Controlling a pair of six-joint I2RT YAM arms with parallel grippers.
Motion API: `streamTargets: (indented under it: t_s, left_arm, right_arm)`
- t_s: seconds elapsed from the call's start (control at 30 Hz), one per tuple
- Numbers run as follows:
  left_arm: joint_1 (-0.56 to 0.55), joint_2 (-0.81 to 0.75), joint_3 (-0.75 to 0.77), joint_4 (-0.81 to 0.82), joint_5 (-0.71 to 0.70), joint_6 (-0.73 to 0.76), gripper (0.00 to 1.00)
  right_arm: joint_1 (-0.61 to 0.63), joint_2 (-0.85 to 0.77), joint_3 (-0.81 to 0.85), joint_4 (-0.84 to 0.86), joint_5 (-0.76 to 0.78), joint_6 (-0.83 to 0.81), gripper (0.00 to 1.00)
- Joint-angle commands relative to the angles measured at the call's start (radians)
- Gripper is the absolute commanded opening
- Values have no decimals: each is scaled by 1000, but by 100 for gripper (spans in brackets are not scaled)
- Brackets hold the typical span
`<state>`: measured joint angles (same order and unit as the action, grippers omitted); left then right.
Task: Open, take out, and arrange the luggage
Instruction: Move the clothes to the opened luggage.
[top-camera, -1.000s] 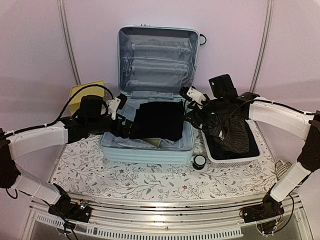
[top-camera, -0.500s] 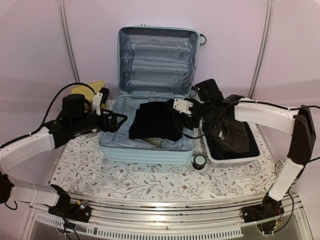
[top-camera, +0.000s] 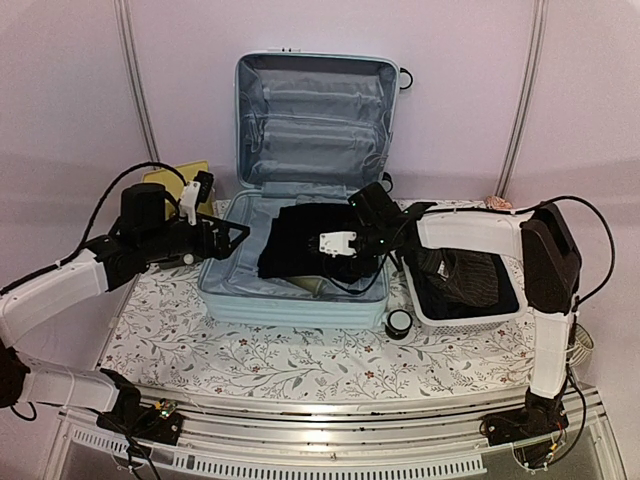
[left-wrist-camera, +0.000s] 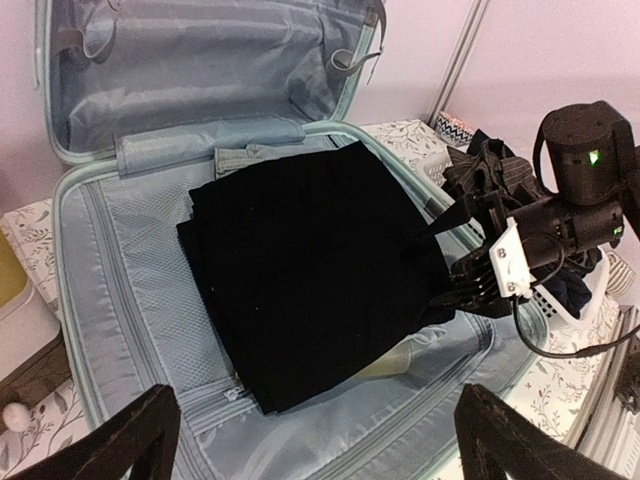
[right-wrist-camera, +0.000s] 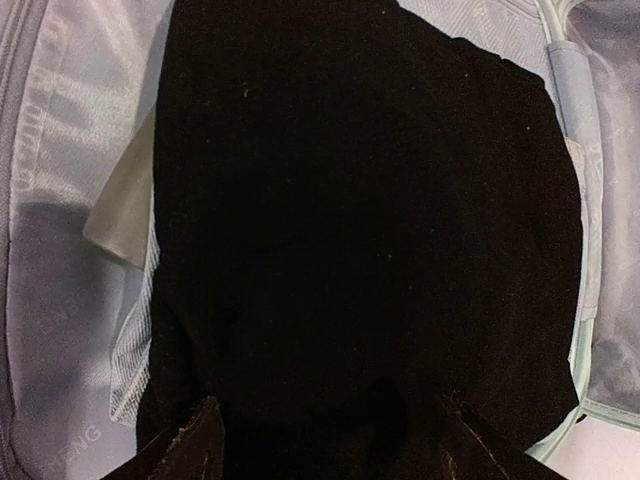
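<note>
Saw left pincer (top-camera: 235, 236) spread wide and empty, luggage (top-camera: 300, 300) open just ahead. Found right pincer (right-wrist-camera: 325, 440) parted, gripping nothing, black garment (left-wrist-camera: 310, 270) directly beneath. Needed a deep pinch through every layer before lifting.

One luggage (top-camera: 290, 306), one black garment (top-camera: 300, 245), one basket (top-camera: 468, 320) — one yellow box (top-camera: 172, 179)

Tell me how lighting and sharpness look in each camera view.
Top external: soft even light, sharp, no glare; the black garment in the luggage reads as a flat dark patch. Left wrist: sharp, garment folds faintly visible. Right wrist: the garment fills the frame, almost featureless black; the grey lining beside it is evenly lit.
</note>
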<state>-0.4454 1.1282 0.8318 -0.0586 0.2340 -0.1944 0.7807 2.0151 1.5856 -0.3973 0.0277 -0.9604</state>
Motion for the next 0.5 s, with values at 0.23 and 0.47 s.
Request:
streamTargets:
  t_s: [0.23,0.47]
  left_arm:
    - [33,3,26,-6,53,-7,98]
    - [33,-42,-24,9,38,-45,98]
  right_arm:
    - [31,-4,38,-180,-10,-55,72]
    - [32,30,15,-203,71,-74,72]
